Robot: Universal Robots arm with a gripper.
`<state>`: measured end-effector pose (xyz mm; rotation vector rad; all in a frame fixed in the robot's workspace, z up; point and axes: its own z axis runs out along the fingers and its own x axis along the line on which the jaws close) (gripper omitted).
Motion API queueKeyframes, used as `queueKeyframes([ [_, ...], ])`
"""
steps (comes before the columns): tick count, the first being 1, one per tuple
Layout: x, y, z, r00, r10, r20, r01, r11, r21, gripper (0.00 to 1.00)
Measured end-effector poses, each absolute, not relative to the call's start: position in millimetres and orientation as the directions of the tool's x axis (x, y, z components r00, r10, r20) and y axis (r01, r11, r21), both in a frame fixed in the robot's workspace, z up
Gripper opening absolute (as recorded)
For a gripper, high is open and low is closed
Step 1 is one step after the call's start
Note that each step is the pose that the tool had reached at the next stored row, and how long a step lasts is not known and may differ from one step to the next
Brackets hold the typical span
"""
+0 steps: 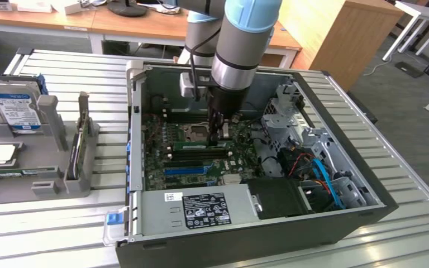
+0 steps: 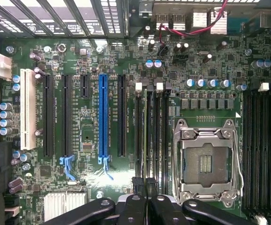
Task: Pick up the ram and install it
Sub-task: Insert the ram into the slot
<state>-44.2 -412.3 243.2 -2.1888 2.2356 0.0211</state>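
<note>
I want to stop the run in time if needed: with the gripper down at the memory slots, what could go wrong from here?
1. The shut gripper seems to meet the ram near one end. Pressing there might seat it tilted in its slot.
2. The bare CPU socket lies right beside these slots. A sideways slip could harm its exposed contacts.

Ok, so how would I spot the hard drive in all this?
Start at the open computer case; a grey rack sits beside it, on the exterior view's left. The hard drive stands upright at the rack's far end: a silver box, the only part there with a blue label.
</note>
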Motion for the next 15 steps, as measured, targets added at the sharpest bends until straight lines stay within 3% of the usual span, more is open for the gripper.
queueKeyframes([
  [15,-44.2,-412.6,241.4,-0.021,-1.0,-0.019,-1.0,0.021,0.001,0.12],
])
